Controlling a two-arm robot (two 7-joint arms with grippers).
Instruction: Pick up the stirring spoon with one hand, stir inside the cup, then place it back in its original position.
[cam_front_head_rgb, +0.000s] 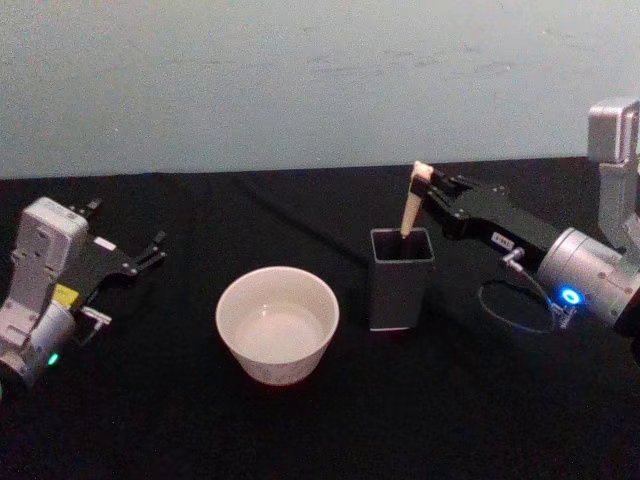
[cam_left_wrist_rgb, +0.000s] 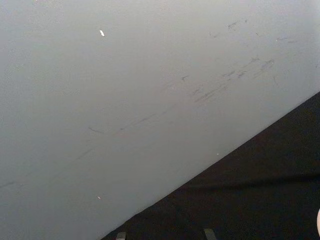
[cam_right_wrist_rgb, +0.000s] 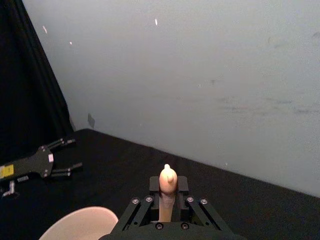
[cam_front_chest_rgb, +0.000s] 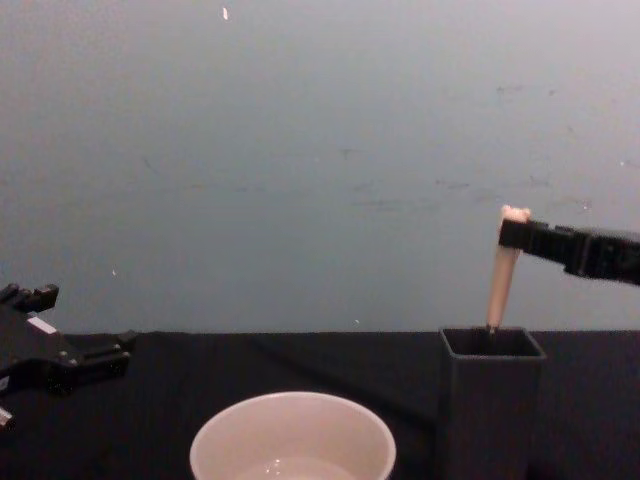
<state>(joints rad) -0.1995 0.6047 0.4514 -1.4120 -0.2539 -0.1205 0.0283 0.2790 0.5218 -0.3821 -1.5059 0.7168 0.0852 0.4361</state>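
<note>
Head view, stirring spoon (cam_front_head_rgb: 411, 206) over holder (cam_front_head_rgb: 399, 290)

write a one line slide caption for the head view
Right gripper shut on the spoon held over the dark holder, cup to its left, left gripper open and idle.

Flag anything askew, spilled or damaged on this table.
Nothing stands out. The stirring spoon is held over the dark holder, with the right gripper closed on its handle. The cup stands upright, no spill around it; the left gripper rests open at the left.
</note>
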